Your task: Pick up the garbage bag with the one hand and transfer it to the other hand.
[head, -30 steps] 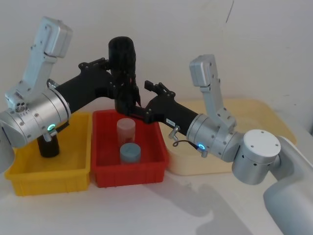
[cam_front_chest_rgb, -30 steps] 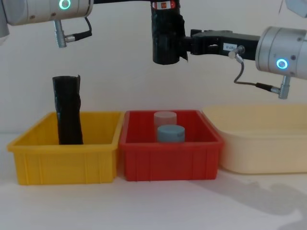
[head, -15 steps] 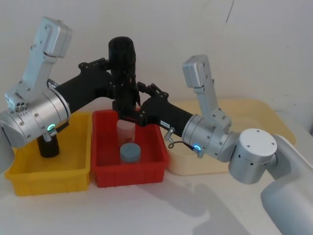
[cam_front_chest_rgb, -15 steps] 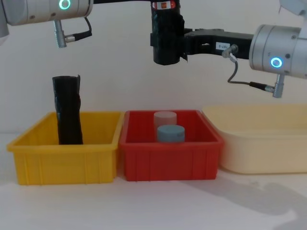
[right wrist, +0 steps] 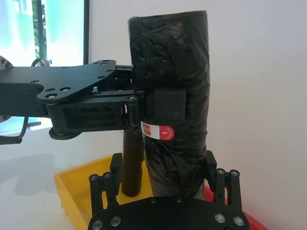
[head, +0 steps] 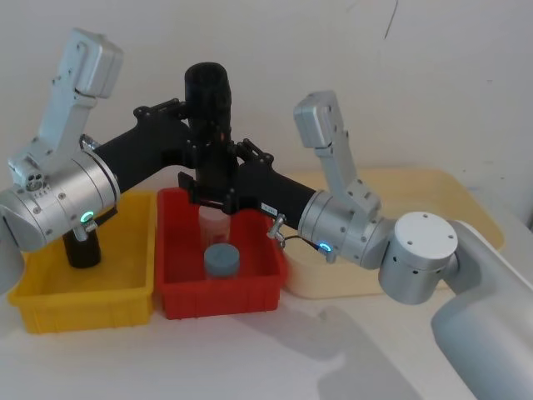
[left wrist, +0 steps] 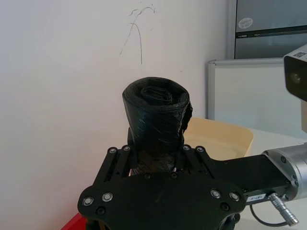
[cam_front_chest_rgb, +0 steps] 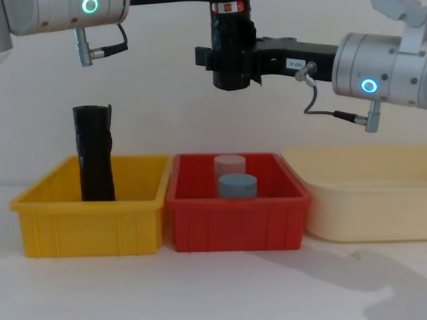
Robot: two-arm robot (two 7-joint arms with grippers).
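Black smooth plastic garbage-bag roll (right wrist: pixel 168 52), long axis vertical, clamped mid-height in green-ring left gripper (left wrist: pixel 153 160); lower end inside blue-ring right gripper (right wrist: pixel 162 170), jaws not yet closed.

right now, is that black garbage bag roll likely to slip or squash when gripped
Probably fairly stiff: the garbage bag holds its cylinder shape in the left gripper. Its glossy plastic may be slippery, so a light squeeze might let it slide. Wrinkled outer layers likely give slightly.
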